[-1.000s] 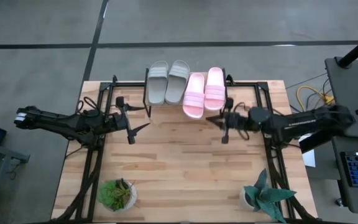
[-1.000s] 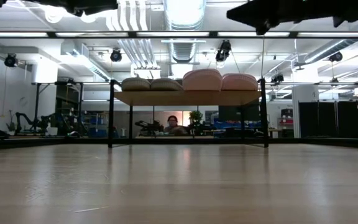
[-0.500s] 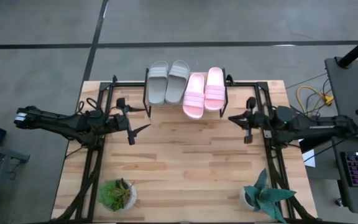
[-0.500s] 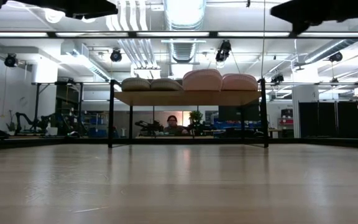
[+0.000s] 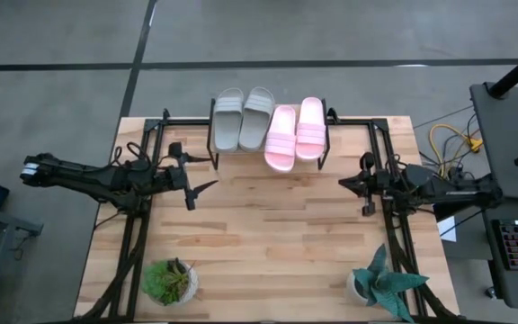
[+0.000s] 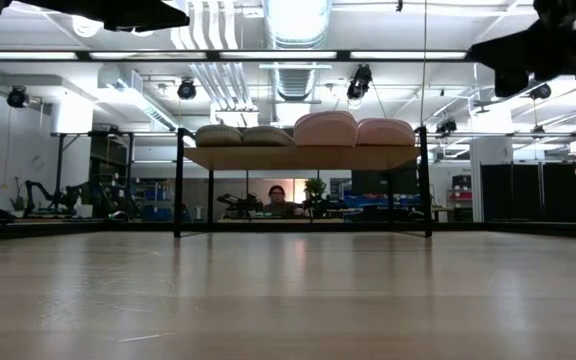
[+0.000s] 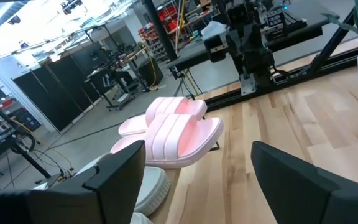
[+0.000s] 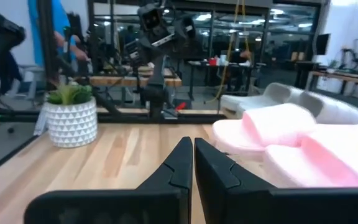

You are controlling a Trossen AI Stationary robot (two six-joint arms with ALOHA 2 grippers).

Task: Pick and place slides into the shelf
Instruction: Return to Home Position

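Slides (image 5: pixel 281 135) parallel, front-to-back on shelf (image 6: pixel 298 157)

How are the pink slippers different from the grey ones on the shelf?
The pink pair is light pink, the grey pair pale grey. Seen from above, the grey pair sits at the left of the shelf, the pink pair at its right. The pink pair reaches closer to the table's middle than the grey pair. Both lie strap-up on the shelf.
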